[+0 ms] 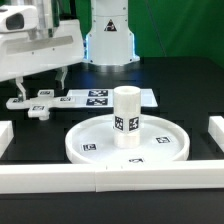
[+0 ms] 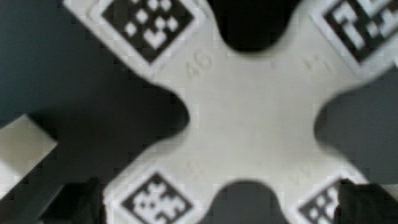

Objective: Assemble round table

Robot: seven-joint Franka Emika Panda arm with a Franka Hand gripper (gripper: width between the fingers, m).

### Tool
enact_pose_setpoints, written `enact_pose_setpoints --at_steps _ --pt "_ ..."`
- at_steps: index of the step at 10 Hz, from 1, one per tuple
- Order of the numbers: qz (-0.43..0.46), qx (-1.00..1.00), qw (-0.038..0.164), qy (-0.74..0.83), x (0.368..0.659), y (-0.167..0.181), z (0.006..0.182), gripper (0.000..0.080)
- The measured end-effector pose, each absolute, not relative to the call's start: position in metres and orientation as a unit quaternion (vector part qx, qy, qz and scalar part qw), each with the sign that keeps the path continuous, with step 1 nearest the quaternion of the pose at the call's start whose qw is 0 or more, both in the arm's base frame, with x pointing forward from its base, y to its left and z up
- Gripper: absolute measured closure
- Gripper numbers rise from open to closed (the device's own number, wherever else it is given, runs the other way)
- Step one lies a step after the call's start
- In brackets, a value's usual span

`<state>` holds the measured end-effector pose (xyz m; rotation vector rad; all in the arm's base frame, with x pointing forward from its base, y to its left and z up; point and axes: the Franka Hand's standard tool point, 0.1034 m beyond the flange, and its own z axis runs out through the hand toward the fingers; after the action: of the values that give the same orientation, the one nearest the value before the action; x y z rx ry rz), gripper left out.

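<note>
The large rimmed disc (image 1: 90, 143) lies flat on the black table in the middle. The short cylinder leg (image 1: 126, 118) stands upright on its centre, a tag facing the camera. The small flat base piece (image 1: 34, 104), cross-shaped with tags on its arms, lies on the table at the exterior view's left. It fills the wrist view (image 2: 240, 110). My gripper (image 1: 43, 86) hangs just above the base piece, open and empty. Its dark fingers (image 2: 68, 200) show at either side of the base piece's near arms, gripper (image 2: 222, 205) centred over it.
The marker board (image 1: 100, 97) lies behind the disc. White border rails run along the front (image 1: 110, 178), the left (image 1: 5, 135) and the right (image 1: 215, 135). The robot's base (image 1: 110, 35) stands at the back.
</note>
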<state>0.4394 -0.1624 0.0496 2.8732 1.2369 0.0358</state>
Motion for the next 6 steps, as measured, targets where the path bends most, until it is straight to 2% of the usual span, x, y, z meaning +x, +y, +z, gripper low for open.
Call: enact_pose_setpoints --at_steps 6 --pt "0.008 0.919 0.004 0.395 0.4369 -0.16 0.0449 0.0151"
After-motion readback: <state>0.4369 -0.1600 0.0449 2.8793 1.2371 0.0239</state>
